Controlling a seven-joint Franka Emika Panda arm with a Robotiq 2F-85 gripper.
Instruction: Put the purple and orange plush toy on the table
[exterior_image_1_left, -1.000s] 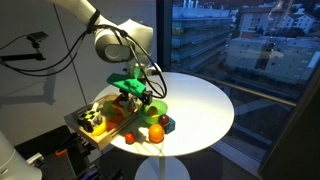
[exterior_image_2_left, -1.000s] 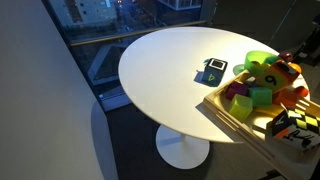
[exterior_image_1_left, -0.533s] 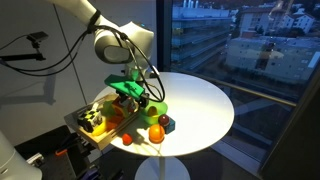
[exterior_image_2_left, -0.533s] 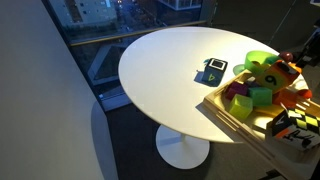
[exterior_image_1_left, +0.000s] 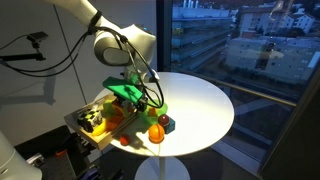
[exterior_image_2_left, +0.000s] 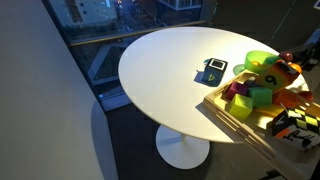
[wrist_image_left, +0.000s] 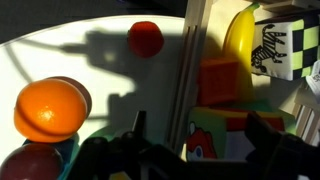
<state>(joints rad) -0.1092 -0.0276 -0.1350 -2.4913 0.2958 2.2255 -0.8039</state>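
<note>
Well, nearest me, by the front edge of the round white table (exterior_image_1_left: 205, 95), lies a small red ball (exterior_image_1_left: 127, 139). An orange ball (exterior_image_1_left: 156, 131) sits a little further in, with a dark teal block (exterior_image_1_left: 167, 123) just beside it. All three rest on the bare top, outside the wooden tray (exterior_image_1_left: 78, 127). The tray sits at the table's edge away from the window (exterior_image_1_left: 250, 45) and juts out past it.

The wrist view looks down on the same patch. The orange ball (wrist_image_left: 45, 107) and the red ball (wrist_image_left: 145, 38) lie on the white top to one side of the tray's rim (wrist_image_left: 185, 75). Inside the tray, on the other side of the rim, are an orange-red block (wrist_image_left: 225, 80), a yellow curved piece (wrist_image_left: 240, 35) and a block with black-and-white stripes (wrist_image_left: 287, 45).

The gripper (exterior_image_1_left: 128, 100) hangs low over the end of the tray nearest the balls. Its two dark fingers (wrist_image_left: 268, 150) stand wide apart and hold nothing, and the rim shows between them.

The large multicoloured picture block looks to lie in the tray (exterior_image_2_left: 255, 133), at the corner closest to the teal block (exterior_image_2_left: 214, 70). Its red-orange part faces that block, and a green block (exterior_image_2_left: 262, 96) sits just beside it. I cannot be sure it is wholly inside the rim. Further back stands a green bowl (exterior_image_2_left: 258, 60).
</note>
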